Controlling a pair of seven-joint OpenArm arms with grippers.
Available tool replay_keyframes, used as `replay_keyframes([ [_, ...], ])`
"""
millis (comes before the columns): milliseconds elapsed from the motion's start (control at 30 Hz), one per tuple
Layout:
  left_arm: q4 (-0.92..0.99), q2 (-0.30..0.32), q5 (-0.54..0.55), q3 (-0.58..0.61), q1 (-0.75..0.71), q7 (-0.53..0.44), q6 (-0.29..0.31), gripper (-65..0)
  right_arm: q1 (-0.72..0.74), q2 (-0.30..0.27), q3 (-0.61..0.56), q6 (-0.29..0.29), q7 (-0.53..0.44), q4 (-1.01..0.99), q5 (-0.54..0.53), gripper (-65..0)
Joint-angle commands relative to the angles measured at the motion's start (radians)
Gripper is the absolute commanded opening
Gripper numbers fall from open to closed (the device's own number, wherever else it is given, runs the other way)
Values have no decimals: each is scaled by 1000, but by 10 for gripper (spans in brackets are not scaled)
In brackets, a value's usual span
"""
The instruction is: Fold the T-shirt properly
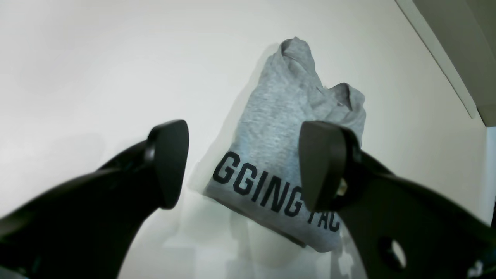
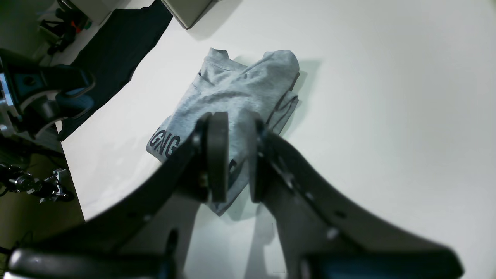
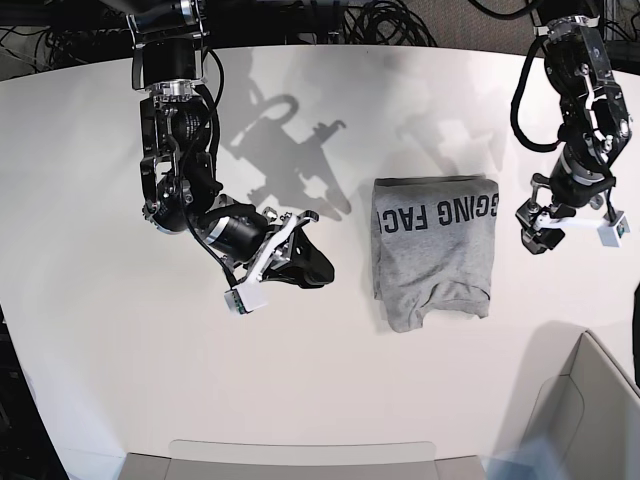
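Observation:
The T-shirt lies folded into a grey rectangle right of the table's middle, its dark lettering face up along the far edge. My left gripper hangs just right of it, apart from the cloth. In the left wrist view the left gripper stands wide open and empty, with the T-shirt on the table beyond its fingertips. My right gripper is left of the shirt, over bare table. In the right wrist view the right gripper shows a narrow gap holding nothing, with the T-shirt beyond it.
A grey box stands at the near right corner and a flat grey tray lies along the near edge. In the right wrist view a dark cloth hangs past the table's edge beside the same grey box.

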State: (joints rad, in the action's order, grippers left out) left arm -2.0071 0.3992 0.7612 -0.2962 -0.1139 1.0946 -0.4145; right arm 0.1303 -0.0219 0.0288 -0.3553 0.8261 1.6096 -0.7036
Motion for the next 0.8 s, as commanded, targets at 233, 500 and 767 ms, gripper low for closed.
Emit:
replay_keyframes([
  [233,-11,16,4,-13,12,0,1,-239,22,3,1,-6,-26,19,-18,-455],
  [500,33,-9,5,-102,13,17,-1,-243,22,3,0,-6,-26,21,-18,-455],
  [767,30,-55,62,-188,41,77,130,-181,21,3,1,-6,-26,21,-18,-454],
])
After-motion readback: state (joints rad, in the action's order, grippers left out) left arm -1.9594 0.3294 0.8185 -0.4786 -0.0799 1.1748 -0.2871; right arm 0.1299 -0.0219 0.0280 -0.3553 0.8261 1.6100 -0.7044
